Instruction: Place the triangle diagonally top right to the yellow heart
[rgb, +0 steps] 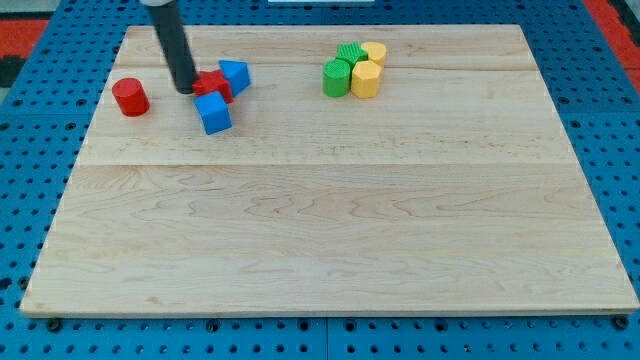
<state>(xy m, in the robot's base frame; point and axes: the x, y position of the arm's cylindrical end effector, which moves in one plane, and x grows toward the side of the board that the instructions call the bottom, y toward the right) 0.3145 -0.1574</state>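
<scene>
While my tip (186, 90) pressed the red block's (212, 84) left side in the frame's upper left, the blue triangle (235, 75) lay just right; no pincer showed.

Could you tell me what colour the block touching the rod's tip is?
Red, right beside my tip, in the camera view.

Pale wooden board (330, 220) on blue pegboard (30, 150); blocks red (130, 97), blue (214, 114), green (337, 77), yellow (366, 79).
</scene>
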